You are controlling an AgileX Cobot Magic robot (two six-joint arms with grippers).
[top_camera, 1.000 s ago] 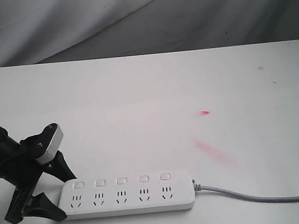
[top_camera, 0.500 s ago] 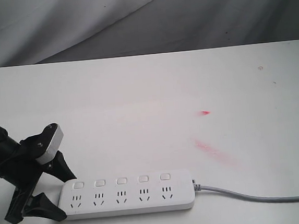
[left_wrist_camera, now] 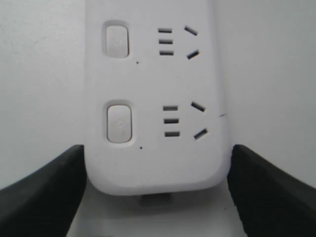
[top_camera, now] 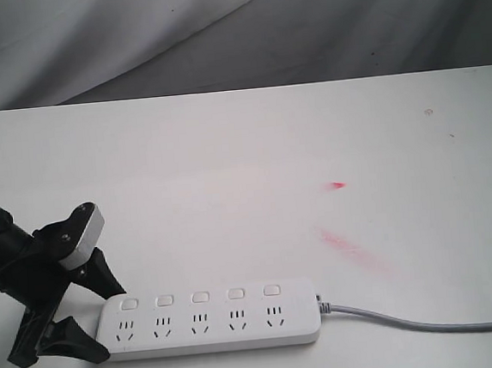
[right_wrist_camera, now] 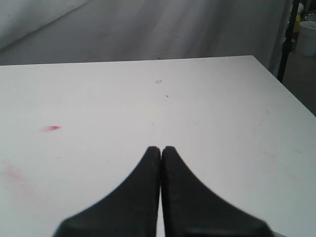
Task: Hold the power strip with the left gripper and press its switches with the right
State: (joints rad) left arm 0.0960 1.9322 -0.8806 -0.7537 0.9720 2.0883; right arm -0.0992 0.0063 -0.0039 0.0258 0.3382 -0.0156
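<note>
The white power strip [top_camera: 210,319] lies flat near the table's front edge, its grey cord [top_camera: 422,324] trailing off to the right. A row of square switches [top_camera: 200,297] runs along its far side; two of them [left_wrist_camera: 119,123] show in the left wrist view. My left gripper [top_camera: 110,323] straddles the strip's left end [left_wrist_camera: 158,168]. One black finger [left_wrist_camera: 54,182] touches one long side and the other [left_wrist_camera: 261,187] touches the opposite side. My right gripper [right_wrist_camera: 161,148] is shut on nothing, above bare table, outside the exterior view.
Red smears [top_camera: 351,248] and a small red mark [top_camera: 338,184] stain the white table [top_camera: 244,158] to the right of the middle. In the right wrist view the table's edge [right_wrist_camera: 291,96] runs close by, with a dark stand [right_wrist_camera: 289,39] and a white container [right_wrist_camera: 308,37] beyond.
</note>
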